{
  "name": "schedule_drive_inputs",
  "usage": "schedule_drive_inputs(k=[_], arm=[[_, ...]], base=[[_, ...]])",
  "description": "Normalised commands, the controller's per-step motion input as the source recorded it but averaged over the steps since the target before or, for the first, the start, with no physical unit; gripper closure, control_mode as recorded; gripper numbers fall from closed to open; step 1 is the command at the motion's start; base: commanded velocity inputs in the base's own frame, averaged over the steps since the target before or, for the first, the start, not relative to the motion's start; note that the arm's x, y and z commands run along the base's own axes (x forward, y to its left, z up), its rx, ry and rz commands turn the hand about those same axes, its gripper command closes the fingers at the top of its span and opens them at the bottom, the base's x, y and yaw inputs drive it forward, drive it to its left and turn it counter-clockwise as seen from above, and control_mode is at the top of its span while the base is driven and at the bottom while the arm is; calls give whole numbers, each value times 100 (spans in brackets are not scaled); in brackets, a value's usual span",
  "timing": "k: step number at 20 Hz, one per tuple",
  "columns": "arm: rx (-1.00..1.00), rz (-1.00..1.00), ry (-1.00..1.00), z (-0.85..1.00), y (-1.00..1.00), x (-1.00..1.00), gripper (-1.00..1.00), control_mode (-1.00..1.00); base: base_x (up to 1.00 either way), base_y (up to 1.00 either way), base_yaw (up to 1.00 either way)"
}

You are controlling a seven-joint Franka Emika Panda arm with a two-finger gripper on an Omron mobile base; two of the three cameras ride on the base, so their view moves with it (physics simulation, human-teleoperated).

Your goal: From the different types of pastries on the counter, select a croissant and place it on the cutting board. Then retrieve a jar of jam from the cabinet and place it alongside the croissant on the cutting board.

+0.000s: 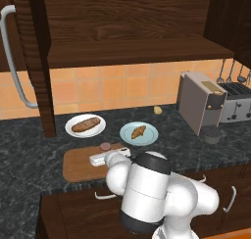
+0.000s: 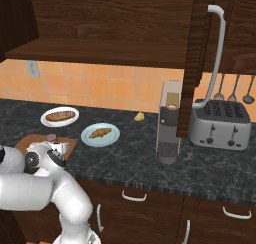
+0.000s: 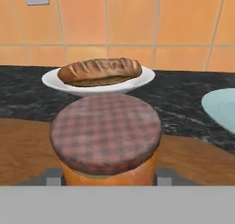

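While the tool [image 3: 109, 178] sits low over the board [image 1: 78, 165], its two fingers [image 3: 51, 177] flank the jar [image 3: 106, 140] on either side, apparently closed on its orange body just under the checked lid; whether they press it or merely bracket it is hard to say. From the left base view, the jar stands at the board's far edge, at or just above the wood. Beyond it, straight ahead of the tool, lies the loaf [image 3: 99, 70] on a white plate [image 1: 70, 131], long axis crosswise to the tool. To the right, close beside the board, the croissant [image 1: 138, 131] rests on a blue plate [image 1: 152, 136], not on the board. I judge that the croissant step looks undone, so the tool must release and reach rightward across the surface [image 1: 29, 150].
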Motion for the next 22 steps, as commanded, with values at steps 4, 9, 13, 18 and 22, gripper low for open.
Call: schedule_drive_inputs(k=[4, 9, 13, 18, 22], arm=[[-8, 3, -7, -66, -14, 13, 100, -100], [-1, 0, -1, -12, -1, 2, -100, -100], [0, 0, -1, 0, 0, 2, -100, -100], [1, 0, -13, 31, -29, -47, -100, -100], [0, 0, -28, 98, -49, -100, -100, -100]], base=[[0, 0, 0], [0, 0, 0], [0, 0, 0], [0, 0, 0], [0, 0, 0]])
